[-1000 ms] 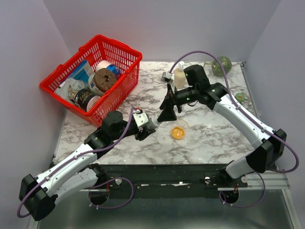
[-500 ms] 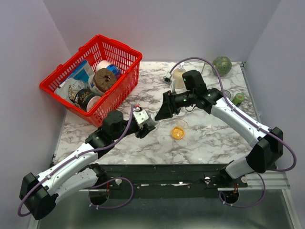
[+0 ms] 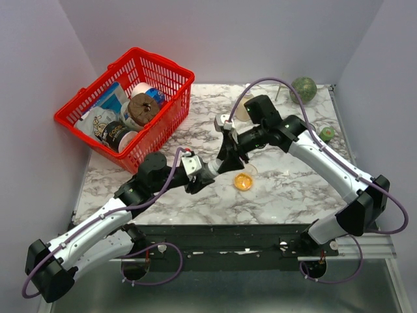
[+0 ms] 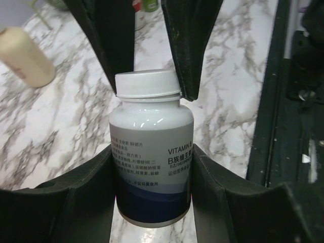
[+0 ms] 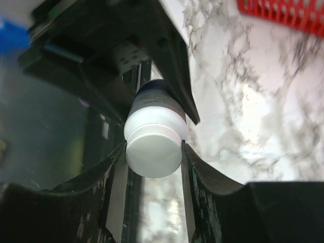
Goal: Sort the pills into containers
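Two pincers, one bottle: set up for a twist over the marble tabletop (image 3: 293, 189)!

Just 6 o'clock of the tabletop's centre, the left pincer (image 4: 152, 152) is clamped part-open round the lower body of the white pill bottle (image 4: 152, 126). It's rigid plastic, light and slick-sided by my judgement, so take the body to hold it and the cap to twist it. The clear dish (image 3: 253, 175) sits at 4 o'clock from the bottle, thin and easily nudged. The right pincer (image 5: 154, 147) has its pads tight on both sides of the white cap (image 4: 148, 83). Orange pills (image 3: 244, 182) lie in the dish, tiny rollers better poured than pinched. The label reads "VITAMIN", then "B" with Chinese characters; the finer print is unreadable.
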